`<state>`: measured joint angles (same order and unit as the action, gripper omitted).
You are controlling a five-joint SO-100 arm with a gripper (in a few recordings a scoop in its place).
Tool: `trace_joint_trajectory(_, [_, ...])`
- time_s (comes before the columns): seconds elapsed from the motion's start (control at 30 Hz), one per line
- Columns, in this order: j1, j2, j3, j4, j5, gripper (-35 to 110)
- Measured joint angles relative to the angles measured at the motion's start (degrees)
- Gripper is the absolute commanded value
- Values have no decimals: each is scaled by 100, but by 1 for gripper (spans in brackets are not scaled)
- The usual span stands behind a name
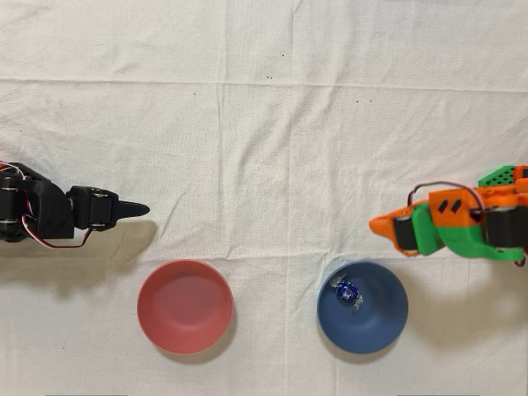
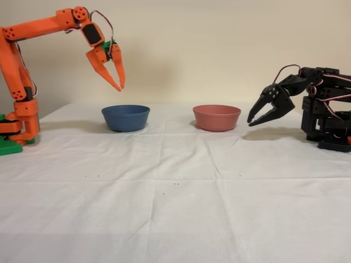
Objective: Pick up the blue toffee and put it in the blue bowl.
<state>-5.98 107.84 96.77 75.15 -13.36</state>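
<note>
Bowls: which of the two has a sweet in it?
The blue bowl, on the right in the overhead view. The blue toffee lies inside it near the rim; the red bowl has nothing in it.

In the fixed view, the round matte dark-blue bowl's (image 2: 125,118) wall hid whatever lay inside it. The overhead view's right edge cut off the orange plastic arm (image 1: 487,219), and its left edge the idle black arm (image 1: 37,213).
</note>
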Motion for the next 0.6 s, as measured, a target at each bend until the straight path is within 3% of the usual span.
trace_joint_trajectory(0.37, [316, 2558, 2733, -1477, -308, 0])
trace_joint_trajectory(0.6, [422, 3806, 4069, -1951, 211, 0])
